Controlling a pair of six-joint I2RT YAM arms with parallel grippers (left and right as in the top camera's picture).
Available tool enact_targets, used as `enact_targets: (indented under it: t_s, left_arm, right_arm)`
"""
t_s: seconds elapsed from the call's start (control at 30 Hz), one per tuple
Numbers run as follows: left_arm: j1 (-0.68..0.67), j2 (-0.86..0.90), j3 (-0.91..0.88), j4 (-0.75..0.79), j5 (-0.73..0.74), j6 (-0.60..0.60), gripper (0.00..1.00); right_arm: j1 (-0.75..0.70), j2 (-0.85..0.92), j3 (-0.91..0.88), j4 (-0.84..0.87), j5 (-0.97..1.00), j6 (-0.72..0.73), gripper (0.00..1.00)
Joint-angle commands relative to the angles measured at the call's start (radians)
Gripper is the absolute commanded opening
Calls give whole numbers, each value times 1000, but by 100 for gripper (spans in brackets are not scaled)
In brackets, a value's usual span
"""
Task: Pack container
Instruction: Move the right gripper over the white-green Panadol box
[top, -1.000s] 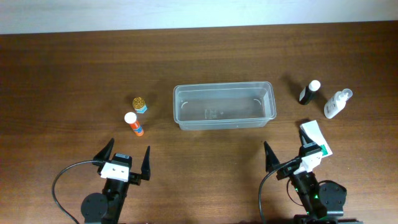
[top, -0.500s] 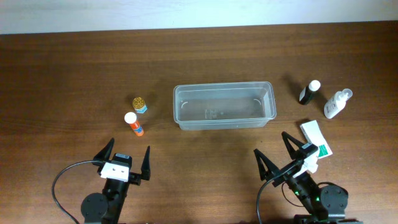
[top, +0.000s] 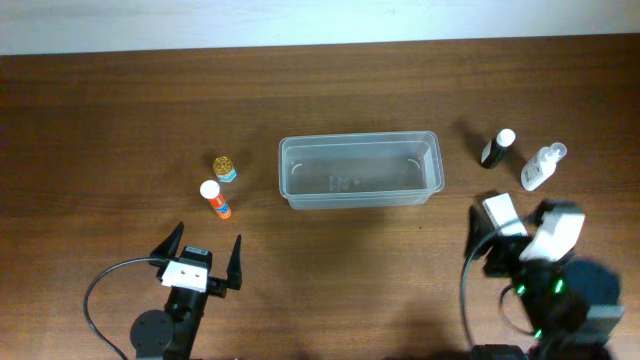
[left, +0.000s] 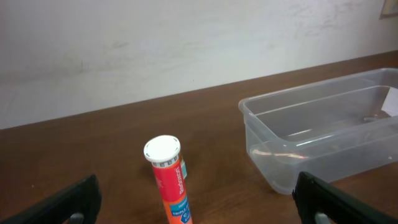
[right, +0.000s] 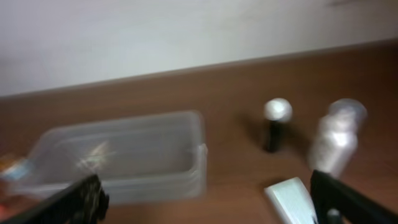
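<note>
The container (top: 360, 170), a clear plastic bin, stands empty mid-table; it also shows in the left wrist view (left: 323, 134) and, blurred, in the right wrist view (right: 124, 155). An orange tube with a white cap (top: 215, 199) and a small gold-lidded jar (top: 226, 167) lie to its left. A black bottle (top: 496, 149), a white spray bottle (top: 540, 167) and a white box (top: 500, 212) lie to its right. My left gripper (top: 201, 258) is open and empty, with the orange tube (left: 169, 183) just ahead of it. My right gripper (top: 512, 235) is open and empty, over the white box (right: 295, 199).
The right wrist view is blurred by motion; it shows the black bottle (right: 273, 124) and the white spray bottle (right: 336, 137) beyond the box. A pale wall runs along the table's far edge (top: 320, 45).
My right arm has swung to the right and moved forward over the white box. The left arm and all objects have stayed in place.
</note>
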Motion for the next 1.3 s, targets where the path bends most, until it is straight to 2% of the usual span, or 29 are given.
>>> enact_targets:
  t_s: [0.0, 0.17, 0.33, 0.53, 0.67, 0.73, 0.87, 1.0, 1.13, 1.27]
  left_arm:
    - [6, -10, -3, -5, -10, 16, 99]
    - [6, -10, -3, -5, -10, 16, 99]
    - [6, -10, -3, -5, -10, 16, 99]
    - [6, -10, -3, -5, -10, 16, 99]
    - [6, -10, -3, -5, -10, 16, 99]
    - [6, -10, -3, -5, -10, 16, 99]
    - [6, -10, -3, -5, -10, 16, 99]
    - [6, -10, -3, -5, -10, 16, 99]
    - [6, -10, -3, -5, -10, 16, 99]
    - [6, -10, -3, -5, -10, 16, 99]
  right_arm:
    - [5, 199, 252, -126, 237, -42, 99]
    - [5, 463, 542, -369, 318, -42, 98]
    - [5, 642, 679, -542, 171, -42, 98]
    - [2, 775, 684, -584, 163, -26, 98]
    - [-74, 841, 684, -566, 207, 147, 98]
    - [-133, 864, 684, -567, 207, 154, 98]
    - [-226, 896, 683, -649, 192, 36, 98]
    - [-260, 913, 682, -685, 33, -66, 98]
    - [-261, 929, 682, -691, 46, -113, 99]
    - [-261, 940, 682, -690, 150, -113, 98]
